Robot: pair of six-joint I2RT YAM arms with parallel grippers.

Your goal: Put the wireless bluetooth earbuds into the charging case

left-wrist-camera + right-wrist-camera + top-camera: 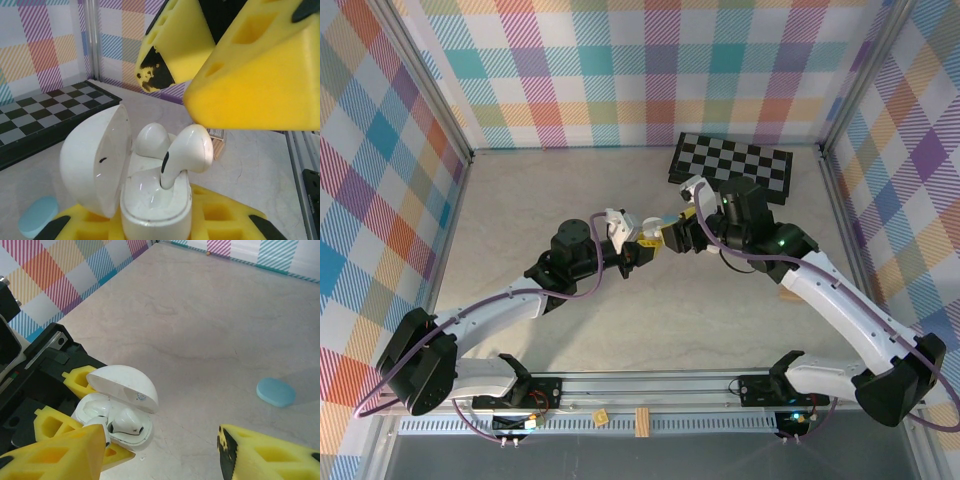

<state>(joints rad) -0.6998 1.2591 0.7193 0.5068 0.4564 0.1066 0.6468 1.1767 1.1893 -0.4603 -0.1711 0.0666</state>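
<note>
A pale stone-patterned table (pixel 570 200) is sitting inside plaid-printed walls (pixel 620 70), with a checkerboard (pixel 730 160) lying at its far right and a closed light blue case (pixel 275 392) resting apart from the arms. At mid-table the left gripper (pixel 645 243) is clamping the white charging case (pixel 150 200), its lid (pixel 92 160) standing open; one white earbud (pixel 150 140) is sitting in a well, and a second white earbud (pixel 187 150) is standing stem-down, tilted, in the other. The right gripper (pixel 160 455) is hovering just above with yellow fingers (pixel 260 85) spread and gripping nothing.
</note>
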